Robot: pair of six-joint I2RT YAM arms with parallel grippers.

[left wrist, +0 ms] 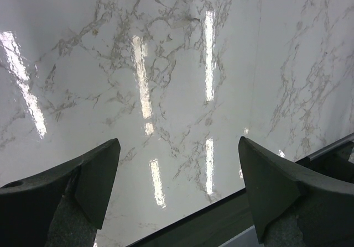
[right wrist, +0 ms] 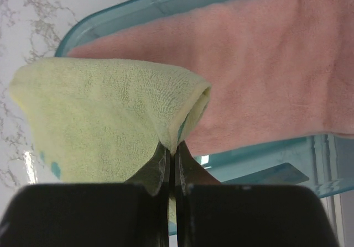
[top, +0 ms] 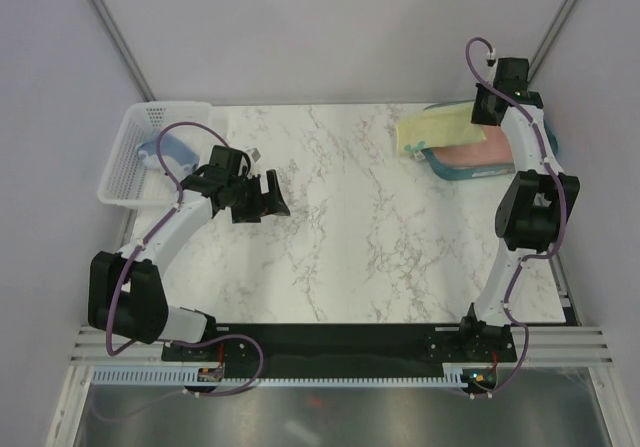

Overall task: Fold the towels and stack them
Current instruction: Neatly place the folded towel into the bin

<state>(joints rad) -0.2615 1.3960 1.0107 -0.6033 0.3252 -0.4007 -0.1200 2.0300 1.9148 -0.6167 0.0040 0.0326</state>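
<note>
My right gripper (right wrist: 173,149) is shut on a fold of the pale-yellow towel (right wrist: 105,111), which hangs over the salmon-pink towel (right wrist: 265,70). The pink towel lies flat in a teal tray (right wrist: 260,161). From above, the yellow towel (top: 438,127) drapes off the tray's left end at the back right, with the right gripper (top: 488,107) at its right edge and the pink towel (top: 468,154) below it. The grey-blue towel (top: 168,150) lies in the white basket (top: 122,172) at the left. My left gripper (top: 262,195) (left wrist: 180,164) stands open over bare marble, holding nothing.
The marble table (top: 340,227) spreads between the two arms. The white basket stands at the table's left edge and the teal tray (top: 450,172) at the back right. The table's dark front rail (left wrist: 210,225) shows under the left fingers.
</note>
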